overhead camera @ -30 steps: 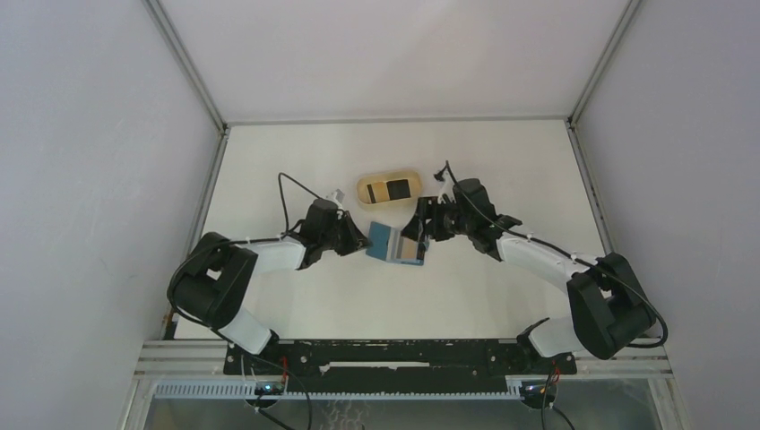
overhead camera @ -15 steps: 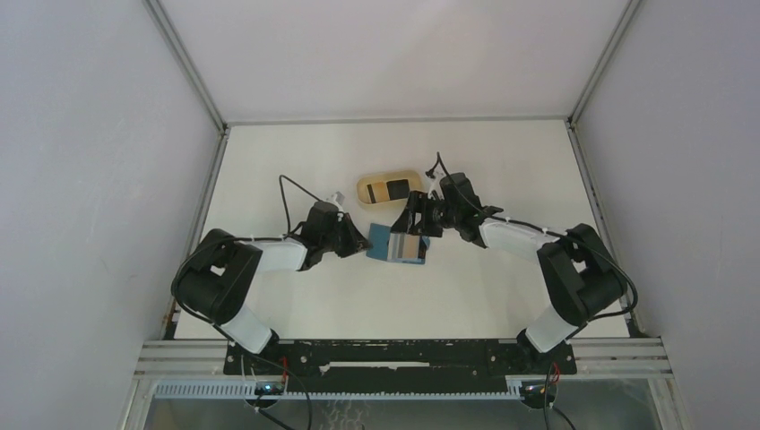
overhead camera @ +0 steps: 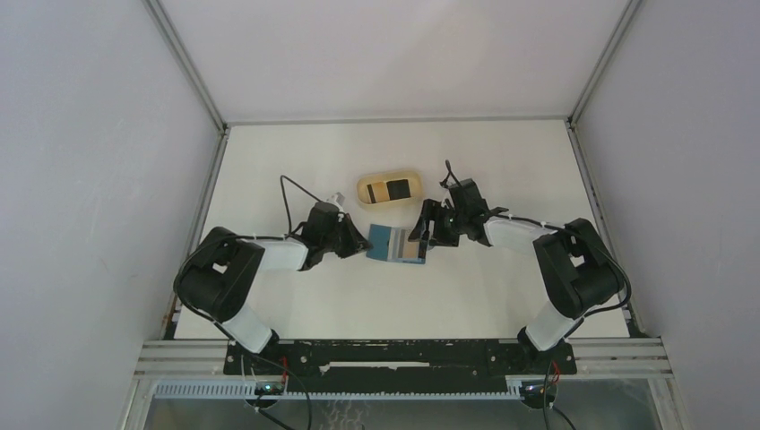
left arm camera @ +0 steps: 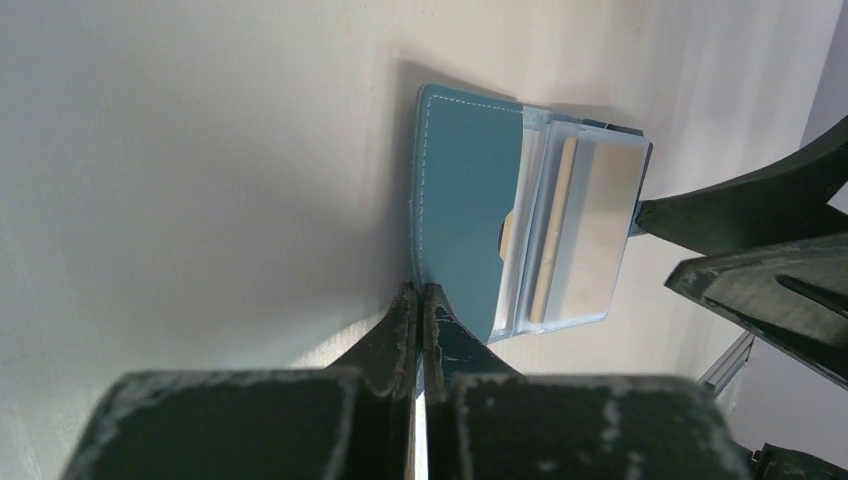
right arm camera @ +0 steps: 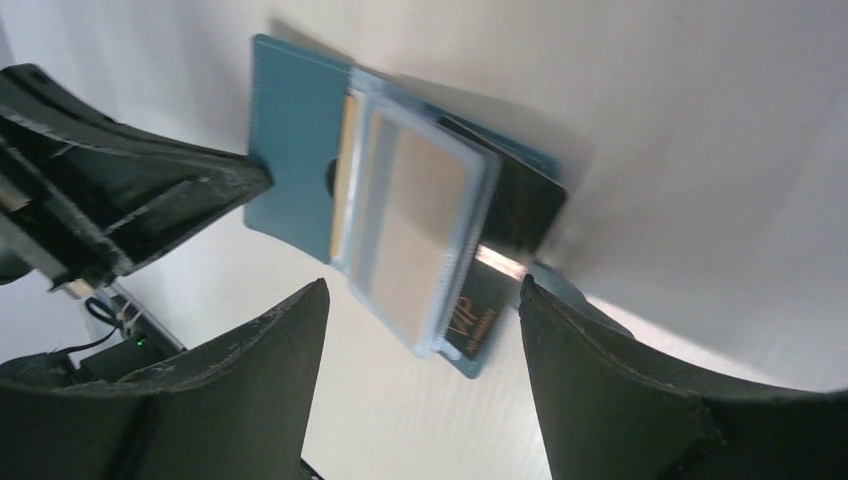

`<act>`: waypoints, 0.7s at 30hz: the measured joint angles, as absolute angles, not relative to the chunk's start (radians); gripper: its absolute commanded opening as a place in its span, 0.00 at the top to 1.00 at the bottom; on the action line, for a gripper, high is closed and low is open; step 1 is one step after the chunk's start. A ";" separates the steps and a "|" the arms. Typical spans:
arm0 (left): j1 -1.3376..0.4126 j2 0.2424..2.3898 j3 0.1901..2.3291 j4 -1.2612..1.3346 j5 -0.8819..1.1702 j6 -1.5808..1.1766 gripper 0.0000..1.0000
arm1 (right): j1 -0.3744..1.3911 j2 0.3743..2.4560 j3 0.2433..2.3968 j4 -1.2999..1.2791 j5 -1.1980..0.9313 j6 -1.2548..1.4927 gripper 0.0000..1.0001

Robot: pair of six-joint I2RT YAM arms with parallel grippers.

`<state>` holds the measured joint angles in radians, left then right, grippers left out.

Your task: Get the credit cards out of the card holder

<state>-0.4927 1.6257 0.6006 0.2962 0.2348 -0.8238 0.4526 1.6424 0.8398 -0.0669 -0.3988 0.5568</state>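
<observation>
The teal card holder (overhead camera: pixel 392 244) lies open on the table. My left gripper (left arm camera: pixel 418 292) is shut on the near edge of its teal flap (left arm camera: pixel 465 215). Clear sleeves fan out from it, holding a beige card (right arm camera: pixel 415 230), and a black credit card with gold lettering (right arm camera: pixel 495 305) shows under them. My right gripper (right arm camera: pixel 422 284) is open, its fingers either side of the sleeves' free end and not touching them. In the top view it sits at the holder's right edge (overhead camera: pixel 425 233).
A tan rounded tray (overhead camera: pixel 366 189) stands just behind the holder with a black card (overhead camera: pixel 395 190) lying in it. Both arms reach in low from either side. White walls enclose the table.
My right arm has pulled its elbow in and its gripper has shifted slightly right of the holder. The sleeves now lie flatter. The left gripper has held still.
</observation>
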 measured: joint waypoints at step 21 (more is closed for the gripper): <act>-0.492 1.647 0.601 0.329 0.241 -0.824 1.00 | 0.413 1.686 0.765 0.087 -0.423 0.564 0.40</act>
